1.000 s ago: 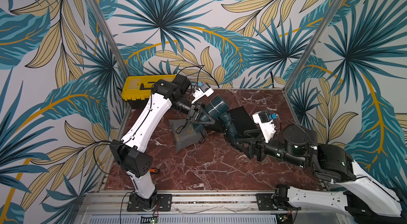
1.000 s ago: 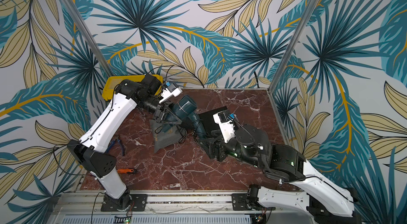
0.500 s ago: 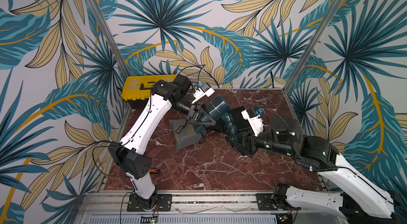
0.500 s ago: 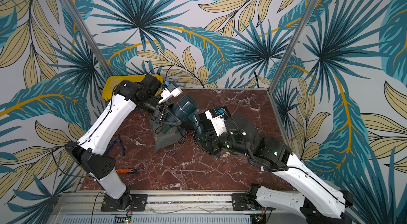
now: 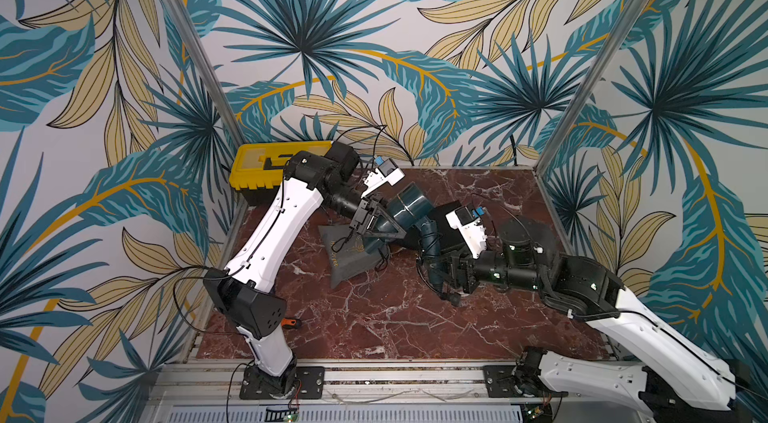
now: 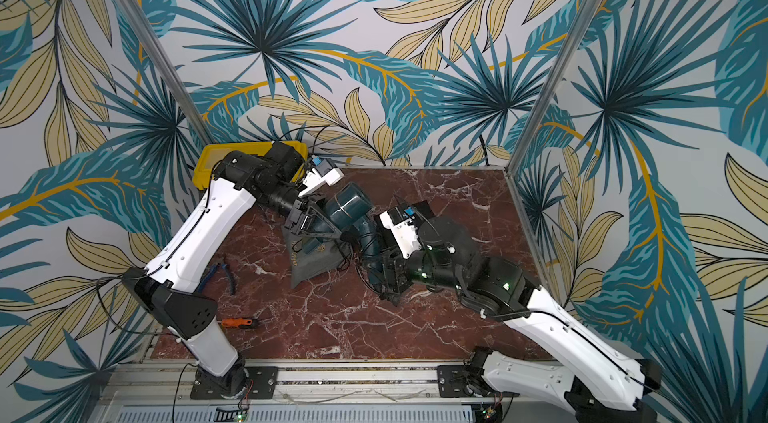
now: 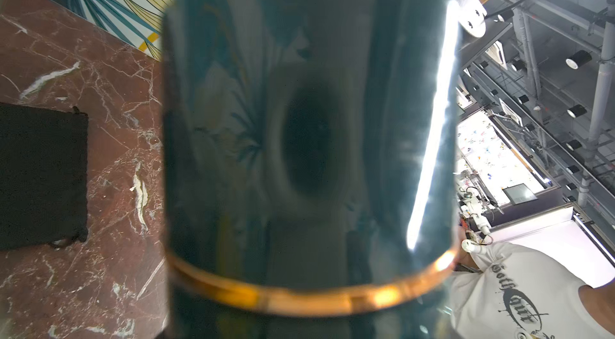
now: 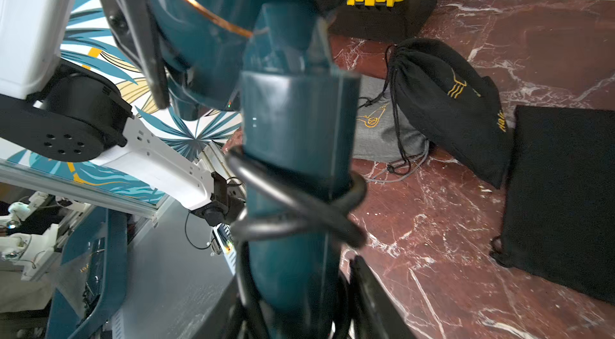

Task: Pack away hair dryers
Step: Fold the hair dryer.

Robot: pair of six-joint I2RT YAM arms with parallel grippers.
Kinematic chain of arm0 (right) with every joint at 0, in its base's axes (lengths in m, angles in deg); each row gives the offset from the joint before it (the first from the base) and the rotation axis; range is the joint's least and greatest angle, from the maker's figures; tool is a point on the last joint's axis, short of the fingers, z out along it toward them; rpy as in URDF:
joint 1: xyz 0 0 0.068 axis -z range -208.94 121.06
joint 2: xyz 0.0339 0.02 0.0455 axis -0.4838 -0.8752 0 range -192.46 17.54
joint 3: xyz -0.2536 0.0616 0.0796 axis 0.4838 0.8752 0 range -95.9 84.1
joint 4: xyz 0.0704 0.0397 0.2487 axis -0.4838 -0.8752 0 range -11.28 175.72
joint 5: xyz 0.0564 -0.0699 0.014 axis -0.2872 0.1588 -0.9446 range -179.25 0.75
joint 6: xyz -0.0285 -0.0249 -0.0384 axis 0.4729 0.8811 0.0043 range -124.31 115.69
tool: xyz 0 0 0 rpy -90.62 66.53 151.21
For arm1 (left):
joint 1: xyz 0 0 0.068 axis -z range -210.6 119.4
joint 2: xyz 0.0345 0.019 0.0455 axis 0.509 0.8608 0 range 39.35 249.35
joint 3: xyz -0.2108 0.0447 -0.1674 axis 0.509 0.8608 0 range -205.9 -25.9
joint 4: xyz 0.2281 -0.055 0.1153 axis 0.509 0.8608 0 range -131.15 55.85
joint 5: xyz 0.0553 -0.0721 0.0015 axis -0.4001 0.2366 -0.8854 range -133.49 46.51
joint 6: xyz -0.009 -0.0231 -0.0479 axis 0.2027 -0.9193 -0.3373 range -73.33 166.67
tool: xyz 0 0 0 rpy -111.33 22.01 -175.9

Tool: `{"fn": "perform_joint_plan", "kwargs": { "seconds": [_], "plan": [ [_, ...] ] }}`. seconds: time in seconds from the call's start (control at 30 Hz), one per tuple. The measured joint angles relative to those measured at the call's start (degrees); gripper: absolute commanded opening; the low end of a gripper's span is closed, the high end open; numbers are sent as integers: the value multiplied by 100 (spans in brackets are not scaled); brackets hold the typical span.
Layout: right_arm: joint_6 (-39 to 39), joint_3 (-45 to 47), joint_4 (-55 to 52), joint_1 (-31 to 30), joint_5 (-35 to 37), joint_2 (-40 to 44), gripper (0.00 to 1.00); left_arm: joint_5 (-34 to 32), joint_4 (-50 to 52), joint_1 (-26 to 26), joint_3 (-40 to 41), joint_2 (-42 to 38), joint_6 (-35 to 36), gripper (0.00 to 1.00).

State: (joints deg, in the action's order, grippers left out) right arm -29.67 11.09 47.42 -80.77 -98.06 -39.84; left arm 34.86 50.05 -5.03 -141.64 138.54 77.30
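Right wrist view: my right claw point(image 8: 299, 297) is closed on the handle of the teal hair dryer point(image 8: 293, 114); ahead, my left claw point(image 5: 379, 220) clamps its barrel. Stiff, glossy, likely slippery: hold the handle.

Teal hair dryer point(image 7: 299, 121) glossy plastic; black pouch point(image 8: 446, 101) matt cloth; tabletop point(image 5: 374, 317) marble-look, perhaps polished.
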Motion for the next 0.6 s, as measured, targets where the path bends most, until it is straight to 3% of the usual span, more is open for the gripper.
{"fn": "perform_joint_plan", "kwargs": {
  "seconds": [0.3,0.6],
  "plan": [
    [-522,697,1777,-20,-452,-109,0,107,-92,2,0,2,144,0],
    [-1187,1067,3480,-31,-428,-457,0,420,-166,-205,4,2,236,0]
  ]
}}
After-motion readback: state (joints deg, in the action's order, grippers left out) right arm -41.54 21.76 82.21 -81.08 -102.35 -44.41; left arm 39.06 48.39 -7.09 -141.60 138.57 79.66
